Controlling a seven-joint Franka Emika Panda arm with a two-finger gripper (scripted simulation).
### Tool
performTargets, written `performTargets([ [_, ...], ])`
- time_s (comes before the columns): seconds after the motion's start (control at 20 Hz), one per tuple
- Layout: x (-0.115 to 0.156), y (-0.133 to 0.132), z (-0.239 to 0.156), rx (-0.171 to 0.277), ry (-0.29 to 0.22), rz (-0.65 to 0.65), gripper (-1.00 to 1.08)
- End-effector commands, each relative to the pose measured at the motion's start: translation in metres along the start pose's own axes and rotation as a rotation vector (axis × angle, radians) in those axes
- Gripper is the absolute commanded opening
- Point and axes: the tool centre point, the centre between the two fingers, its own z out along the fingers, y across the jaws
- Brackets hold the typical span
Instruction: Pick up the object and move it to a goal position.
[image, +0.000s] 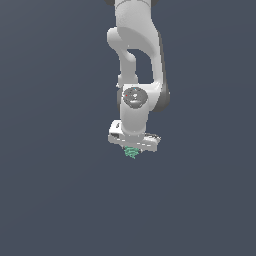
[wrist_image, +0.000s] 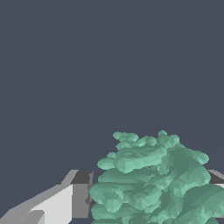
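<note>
The object (image: 131, 152) is a small teal-green knobbly cluster directly under the white hand of the arm in the exterior view. In the wrist view the object (wrist_image: 153, 183) fills the space between the two fingers. One grey finger (wrist_image: 81, 197) touches its side. The tip of the other finger (wrist_image: 216, 178) shows just past its far side. My gripper (image: 133, 148) points straight down and is shut on the object, which is narrower than the hand. Whether the object rests on the ground or hangs above it cannot be told.
A plain dark blue-grey ground (image: 55, 190) fills both views around the arm. The white arm links (image: 135, 60) rise from the hand toward the upper edge of the exterior view. No other objects and no goal marker show.
</note>
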Motion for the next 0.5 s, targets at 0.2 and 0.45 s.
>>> performTargets([
  [0.2,-0.012,-0.010,-0.064,0.000,0.001,0.000,-1.00],
  [0.45,-0.023,-0.019,-0.124,0.000,0.001,0.000,-1.00],
])
